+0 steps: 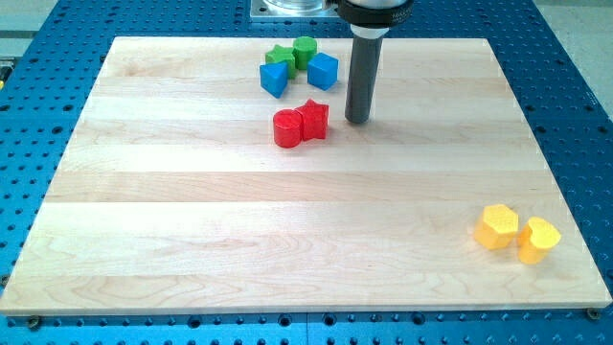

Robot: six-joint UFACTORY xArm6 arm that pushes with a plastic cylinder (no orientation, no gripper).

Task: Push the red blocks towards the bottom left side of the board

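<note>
Two red blocks sit touching each other above the board's middle: a red cylinder [287,128] on the left and a red star-shaped block [313,119] on the right. My tip [357,121] stands on the board just to the right of the red star block, a small gap apart from it. The rod rises straight up to the view's top.
Near the view's top are two green blocks [281,55] [305,49] and two blue blocks [275,79] [324,71], clustered above the red pair. Two yellow blocks [498,227] [538,240] lie at the bottom right. The wooden board [192,240] rests on a blue perforated table.
</note>
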